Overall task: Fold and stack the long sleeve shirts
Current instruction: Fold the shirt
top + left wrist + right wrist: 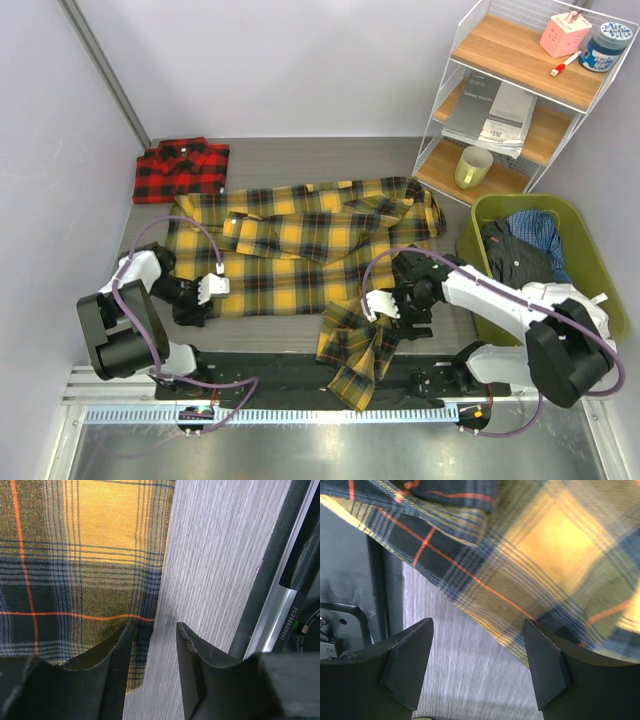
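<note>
Yellow-and-black shirt (300, 250) is the item in hand, with both arms at its near edge.

Left pincer (154, 627): jaws apart, clamped on nothing. One finger lies over the shirt's hem and the other over bare bench (215, 555), so the hem edge runs up between them. In the overhead view this pincer sits at the shirt's near left corner.

Right pincer (477, 625): jaws wide apart and holding nothing. Plaid cloth lies just beyond the tips, over the bench's near edge. Overhead, it stands beside a loose end (352, 365) of the shirt that hangs off the near edge onto the black rail. Whether that end is a sleeve or the tail cannot be told.

Outward: the yellow shirt lies spread across the middle of the bench, rumpled, with a sleeve crossing the body. It is not yet a rectangle.

Red-and-black shirt (180, 170): folded small, at the far left corner, right next to the yellow one.

Green basket (590, 250) at the right holds further dark and blue garments.

Assessment: one shirt is folded. The yellow shirt is at most partly folded, and finishing and stacking it are still to do.
</note>
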{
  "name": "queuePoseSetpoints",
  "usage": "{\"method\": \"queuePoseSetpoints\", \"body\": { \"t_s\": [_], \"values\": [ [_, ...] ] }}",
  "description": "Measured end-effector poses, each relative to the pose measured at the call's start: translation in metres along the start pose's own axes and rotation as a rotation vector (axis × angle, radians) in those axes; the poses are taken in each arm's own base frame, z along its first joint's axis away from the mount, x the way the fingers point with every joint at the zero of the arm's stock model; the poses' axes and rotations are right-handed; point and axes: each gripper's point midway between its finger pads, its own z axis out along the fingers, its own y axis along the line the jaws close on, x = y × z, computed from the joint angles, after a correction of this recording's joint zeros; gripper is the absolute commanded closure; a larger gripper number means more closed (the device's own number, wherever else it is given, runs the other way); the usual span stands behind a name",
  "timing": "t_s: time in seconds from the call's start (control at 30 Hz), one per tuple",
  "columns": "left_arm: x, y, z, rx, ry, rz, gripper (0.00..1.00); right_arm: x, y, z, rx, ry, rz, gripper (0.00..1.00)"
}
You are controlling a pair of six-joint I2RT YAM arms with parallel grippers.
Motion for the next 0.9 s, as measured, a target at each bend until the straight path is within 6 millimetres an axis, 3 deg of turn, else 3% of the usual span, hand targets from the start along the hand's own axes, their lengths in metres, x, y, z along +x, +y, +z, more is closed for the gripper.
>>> {"method": "queuePoseSetpoints", "body": {
  "t_s": [0.1, 0.2, 0.23, 0.3, 0.43, 0.67, 0.9],
  "values": [
    [0.000, 0.000, 0.000, -0.001, 0.001, 0.000, 0.60, 0.001, 0.003, 0.005, -0.030, 0.014, -0.016, 0.35],
    [0.000, 0.000, 0.000, -0.003, 0.001, 0.002, 0.67, -0.002, 0.003, 0.009, -0.030, 0.016, -0.047, 0.64],
    [0.000, 0.001, 0.000, -0.005, 0.001, 0.003, 0.75, -0.002, 0.003, 0.011, -0.034, 0.017, -0.053, 0.81],
    [0.000, 0.000, 0.001, -0.008, 0.002, 0.012, 0.85, -0.002, 0.001, 0.014, -0.034, 0.029, -0.052, 0.96],
    [0.001, -0.001, 0.002, -0.008, 0.002, 0.031, 1.00, -0.004, -0.003, 0.015, -0.012, 0.026, -0.029, 0.99],
    [-0.003, 0.000, -0.004, -0.004, -0.003, 0.028, 1.00, -0.010, -0.005, 0.000, 0.038, 0.011, 0.029, 0.99],
    [-0.017, 0.021, -0.036, -0.061, -0.026, 0.042, 1.00, -0.026, -0.031, -0.038, 0.165, -0.052, 0.083, 0.99]
  ]
}}
